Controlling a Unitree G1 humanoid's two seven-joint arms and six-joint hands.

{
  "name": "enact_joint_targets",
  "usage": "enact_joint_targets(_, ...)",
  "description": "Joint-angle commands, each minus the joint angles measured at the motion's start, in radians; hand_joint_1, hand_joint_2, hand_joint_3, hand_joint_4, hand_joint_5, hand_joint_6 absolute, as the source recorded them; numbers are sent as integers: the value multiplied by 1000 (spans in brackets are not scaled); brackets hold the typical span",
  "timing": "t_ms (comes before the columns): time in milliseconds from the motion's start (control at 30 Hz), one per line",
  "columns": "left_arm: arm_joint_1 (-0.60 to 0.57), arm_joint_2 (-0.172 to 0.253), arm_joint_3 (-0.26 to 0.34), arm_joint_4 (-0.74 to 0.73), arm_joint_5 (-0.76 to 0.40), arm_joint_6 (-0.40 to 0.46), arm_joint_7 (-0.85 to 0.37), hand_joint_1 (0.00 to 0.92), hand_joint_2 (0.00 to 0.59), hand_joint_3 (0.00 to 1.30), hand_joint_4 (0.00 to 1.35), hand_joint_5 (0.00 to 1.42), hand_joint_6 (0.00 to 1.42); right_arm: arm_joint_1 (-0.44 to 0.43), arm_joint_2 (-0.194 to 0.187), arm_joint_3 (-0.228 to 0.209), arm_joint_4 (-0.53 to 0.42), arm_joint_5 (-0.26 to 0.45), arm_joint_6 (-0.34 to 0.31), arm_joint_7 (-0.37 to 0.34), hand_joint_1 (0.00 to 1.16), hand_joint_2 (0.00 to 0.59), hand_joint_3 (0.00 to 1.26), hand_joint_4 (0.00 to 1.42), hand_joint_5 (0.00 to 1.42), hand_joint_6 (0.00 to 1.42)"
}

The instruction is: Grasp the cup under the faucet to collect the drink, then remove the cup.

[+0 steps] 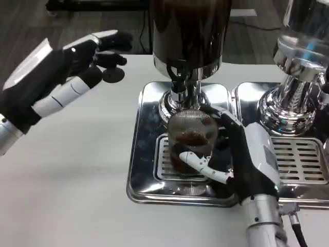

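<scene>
Head view: dark drink in right hand's (245,159) cup (191,139).

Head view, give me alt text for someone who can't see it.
The robot's right hand grips a clear cup holding some dark drink, under the faucet of a dark dispenser on a shiny drip tray. Its left hand hovers open over the white table.

White table (77,180). Chrome drip tray (141,154) with drink dispenser sits toward the right side, near the far edge. Second chrome tray (308,198) with dispenser touches it, at the table's right edge.
</scene>
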Motion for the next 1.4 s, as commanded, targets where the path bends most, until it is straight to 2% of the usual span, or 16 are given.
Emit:
enact_joint_targets(33,23,-9,-16,14,20,10,8,0,106,214,212,293,316,16,1,-13,-47,-12,-27,-38,666,207,344,398,546,620)
enact_joint_targets(500,55,-24,-72,40,69,-13,3,0,106,214,221,293,320,65,-12,-49,-136,-24,-11,-28,676,213,359,426,575,660)
enact_joint_targets(867,51,-20,-74,54,67,-17,-3,0,106,214,213,285,321,92,-15,-54,-158,-28,-15,-25,679,213,369,444,597,686)
enact_joint_targets(1400,80,-14,-148,114,135,-101,-7,0,111,214,212,282,322,134,-11,-74,-252,-28,-22,-26,679,213,393,460,625,724)
